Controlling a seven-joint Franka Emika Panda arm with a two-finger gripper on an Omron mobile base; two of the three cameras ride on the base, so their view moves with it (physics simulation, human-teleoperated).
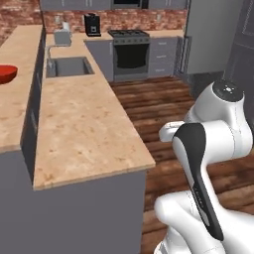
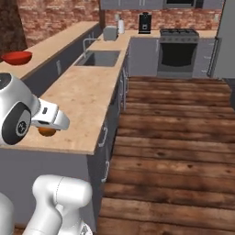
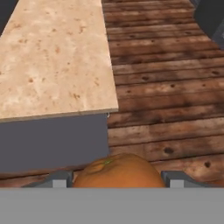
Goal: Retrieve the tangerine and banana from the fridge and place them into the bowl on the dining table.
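The tangerine (image 3: 117, 171) is sitting right between the two fingertips of the gripper (image 3: 117, 180) in the hand view, filling the gap from one side to the other, so the fingers are standing wide and closed around the fruit. You can even make out the little green stem spot on top. From the right base view the tangerine (image 2: 47, 131) is peeking out as an orange blob just under the white hand, hanging over the near end of the kitchen counter (image 2: 87, 98).

The arm is folding back on itself, elbow up high in the left base view, with the hand tucked low and pointing forward and down past the counter's end toward the wooden floor (image 3: 166, 78).

The bowl (image 1: 7, 73) is resting on the dining table (image 1: 15, 114), the long top running parallel to the counter on the far side, well apart from the hand. In the right base view the bowl (image 2: 17, 57) is showing up at the far left.

Further back the counter is carrying a sink (image 1: 68, 66), a toaster (image 1: 62, 36) and a coffee machine (image 1: 92, 25), with the stove (image 1: 130, 52) against the brick wall and the fridge (image 1: 213, 37) standing to its right.
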